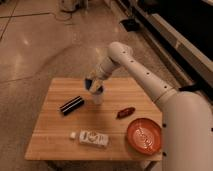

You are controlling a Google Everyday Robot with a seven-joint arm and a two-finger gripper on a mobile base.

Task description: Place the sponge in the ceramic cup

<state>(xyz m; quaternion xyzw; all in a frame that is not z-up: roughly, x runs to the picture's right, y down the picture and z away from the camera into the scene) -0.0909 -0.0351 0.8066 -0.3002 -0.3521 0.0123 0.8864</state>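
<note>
The sponge [94,86] sits right at the mouth of the ceramic cup [98,97], mid-table toward the far side. The gripper [93,84] is directly above, jaws clamped on the sponge. Black striped bar [71,105] to the left, orange-red bowl [144,136] near right.
</note>
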